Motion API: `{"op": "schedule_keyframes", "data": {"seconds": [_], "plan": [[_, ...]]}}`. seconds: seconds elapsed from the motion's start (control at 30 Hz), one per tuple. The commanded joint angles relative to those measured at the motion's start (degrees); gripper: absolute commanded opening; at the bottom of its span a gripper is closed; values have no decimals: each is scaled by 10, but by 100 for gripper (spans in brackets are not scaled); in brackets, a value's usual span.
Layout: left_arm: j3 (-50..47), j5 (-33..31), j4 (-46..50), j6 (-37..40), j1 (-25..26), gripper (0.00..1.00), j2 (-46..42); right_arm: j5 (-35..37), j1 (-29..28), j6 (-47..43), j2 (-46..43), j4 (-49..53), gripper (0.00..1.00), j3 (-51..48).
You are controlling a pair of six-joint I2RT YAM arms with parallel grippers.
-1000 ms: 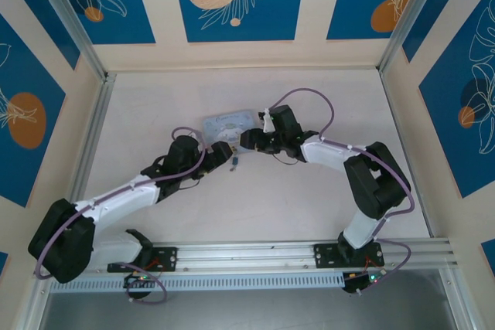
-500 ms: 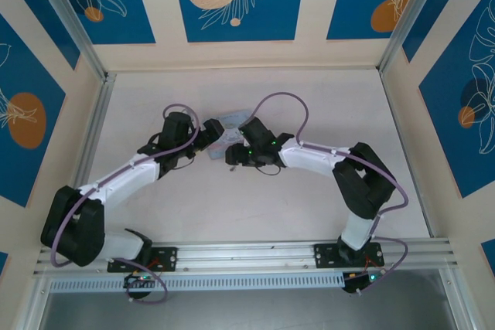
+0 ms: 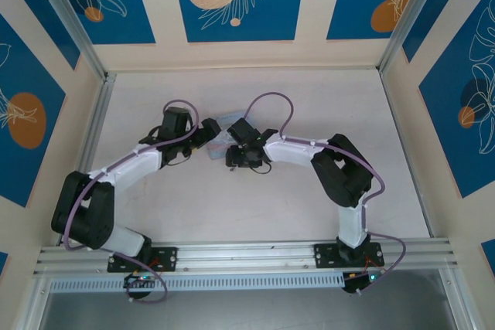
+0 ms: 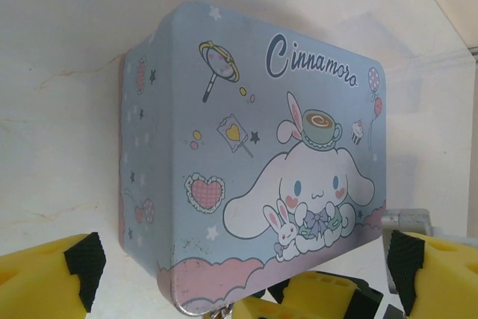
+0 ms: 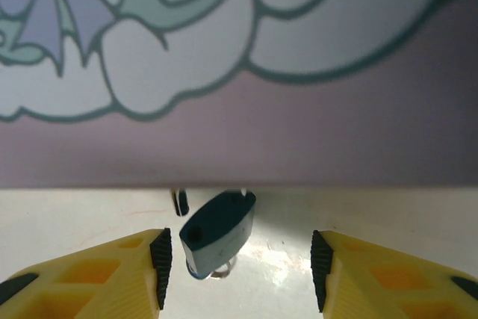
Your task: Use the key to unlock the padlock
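Observation:
The dark blue padlock (image 5: 216,231) hangs tilted at the lower edge of the pale blue cartoon tin (image 5: 239,72), just above the white floor. My right gripper (image 5: 240,268) is open, its black pads (image 5: 160,265) on either side of the padlock without touching it. A thin metal ring (image 5: 222,270) shows under the padlock. I cannot make out the key. My left gripper (image 4: 243,278) is open in front of the tin (image 4: 246,147), with the tin beyond its fingertips (image 4: 84,265). From above, the left gripper (image 3: 209,135) and right gripper (image 3: 232,155) meet at the tin (image 3: 224,123).
The right gripper's yellow and black body (image 4: 328,298) sits close under the tin's near edge in the left wrist view. White floor (image 3: 309,98) lies open behind and to the right of the tin. Metal rails (image 3: 93,129) line the sides.
Both arms have closed in on the tin. The left gripper swung across to its left end. The right gripper moved left and down to its near edge, over the padlock.

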State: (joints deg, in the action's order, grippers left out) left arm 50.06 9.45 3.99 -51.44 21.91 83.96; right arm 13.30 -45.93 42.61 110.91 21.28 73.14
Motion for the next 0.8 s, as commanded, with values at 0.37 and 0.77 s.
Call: {"op": "schedule_keyframes", "data": {"seconds": [0.37, 0.77], "plan": [[19, 20, 26, 52, -8, 98, 64, 7, -1, 8, -20, 12, 1, -21], [13, 0, 65, 74, 7, 96, 111, -141, 62, 100, -82, -212, 0, -166]]}}
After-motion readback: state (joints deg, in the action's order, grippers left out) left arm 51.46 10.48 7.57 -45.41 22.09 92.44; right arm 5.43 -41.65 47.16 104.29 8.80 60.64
